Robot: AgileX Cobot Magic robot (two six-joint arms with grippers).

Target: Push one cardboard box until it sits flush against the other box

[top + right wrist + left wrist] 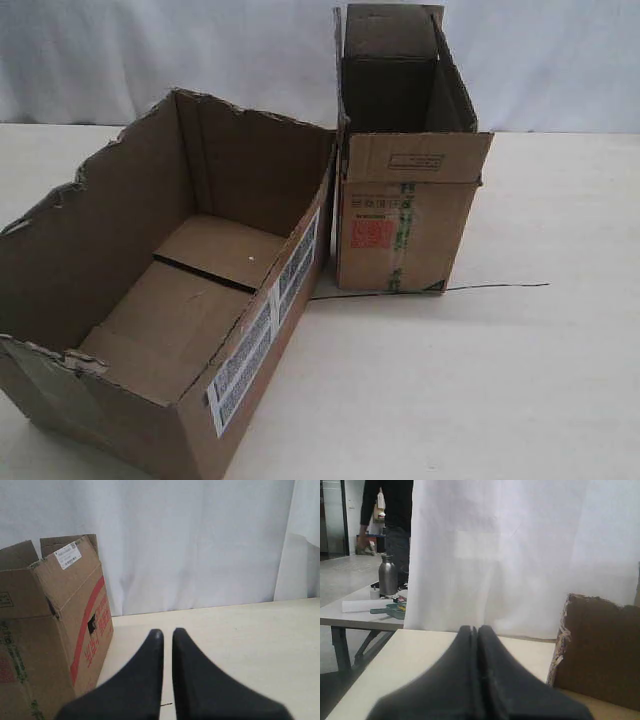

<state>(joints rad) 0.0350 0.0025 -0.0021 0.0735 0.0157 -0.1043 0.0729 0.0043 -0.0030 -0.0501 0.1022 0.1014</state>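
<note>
We find the wide torn-topped brown cardboard box [170,300] angled left of the tall narrow brown box [405,215], nearest our closed left hand [476,628]; our right hand [165,631] is barely parted.

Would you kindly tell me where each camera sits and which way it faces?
Exterior view: raised, looking down at the torn-edged cardboard box and the taller red-printed box; no arm shows.
Left wrist view: low over the table, facing the white curtain past the shut left gripper, torn-edged cardboard box alongside.
Right wrist view: low, facing the white curtain past the narrowly parted right gripper, taller red-printed box alongside.
Shared: each wrist view shares one box with the exterior.
</note>
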